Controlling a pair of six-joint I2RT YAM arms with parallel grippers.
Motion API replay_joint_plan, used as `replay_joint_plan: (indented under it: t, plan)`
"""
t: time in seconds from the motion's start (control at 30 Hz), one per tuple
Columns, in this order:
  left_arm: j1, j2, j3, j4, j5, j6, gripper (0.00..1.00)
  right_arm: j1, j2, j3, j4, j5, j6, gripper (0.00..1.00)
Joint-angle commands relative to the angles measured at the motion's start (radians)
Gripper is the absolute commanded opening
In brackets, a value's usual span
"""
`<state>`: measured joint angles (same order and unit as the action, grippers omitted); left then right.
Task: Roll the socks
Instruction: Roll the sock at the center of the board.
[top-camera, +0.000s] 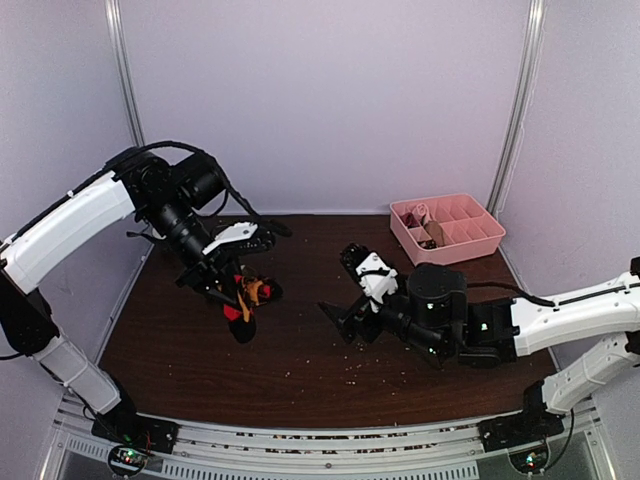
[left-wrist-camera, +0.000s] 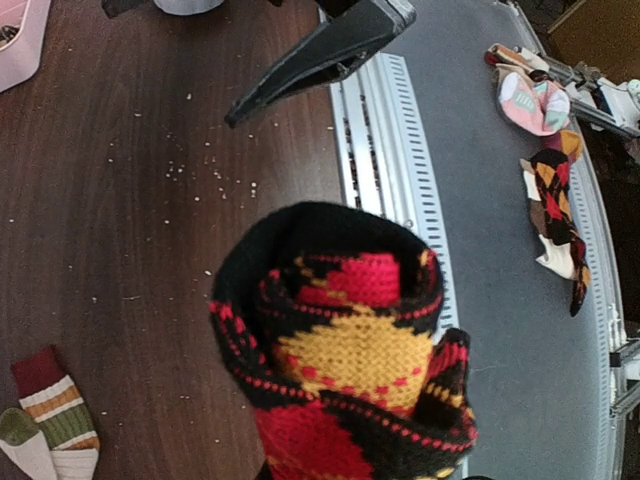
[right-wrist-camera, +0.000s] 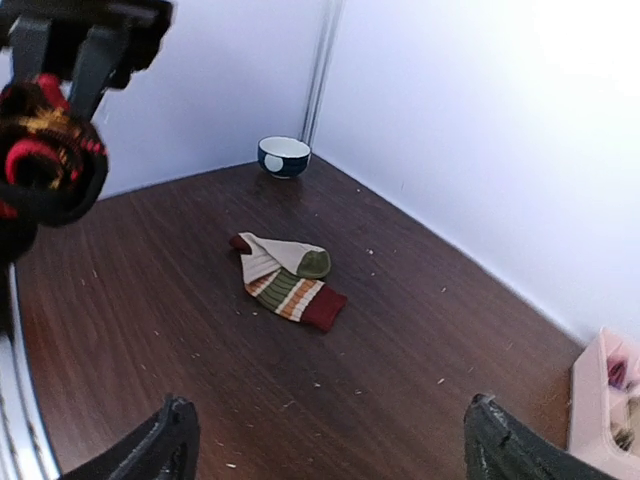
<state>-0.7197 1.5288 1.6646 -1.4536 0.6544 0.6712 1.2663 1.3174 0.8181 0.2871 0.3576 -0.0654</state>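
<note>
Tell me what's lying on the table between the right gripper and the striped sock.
Nothing but bare dark tabletop with a few pale crumbs lies between the open right gripper and the striped sock, as the right wrist view shows.

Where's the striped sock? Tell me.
The striped sock lies flat on the table at the centre of the right wrist view, this side of the corner bowl.
</note>
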Motion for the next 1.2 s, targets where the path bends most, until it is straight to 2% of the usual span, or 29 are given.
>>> replay_joint_plan:
  t: [0.0, 0.13, 0.3, 0.7, 0.87, 1.07, 1.17]
  plan:
    - [0.002, 0.024, 0.022, -0.097, 0.099, 0.049, 0.00, 0.043, 0.043, 0.105, -0.099, -0.107, -0.406, 0.77]
    - [0.002, 0.038, 0.033, -0.118, 0.109, 0.060, 0.00, 0.047, 0.055, 0.165, -0.115, -0.226, -0.536, 0.76]
    - [0.002, 0.052, 0.030, -0.131, 0.123, 0.064, 0.00, 0.052, 0.114, 0.312, -0.246, -0.337, -0.602, 0.73]
    - [0.001, 0.062, 0.031, -0.166, 0.130, 0.089, 0.00, 0.062, 0.283, 0.553, -0.444, -0.391, -0.642, 0.65]
    - [-0.001, 0.057, 0.025, -0.169, 0.122, 0.096, 0.00, 0.062, 0.330, 0.598, -0.403, -0.360, -0.598, 0.54]
    - [-0.002, 0.059, 0.001, -0.170, 0.090, 0.106, 0.00, 0.072, 0.360, 0.604, -0.326, -0.355, -0.543, 0.49]
    - [-0.008, 0.061, -0.013, -0.170, 0.067, 0.111, 0.00, 0.072, 0.366, 0.610, -0.308, -0.355, -0.531, 0.35]
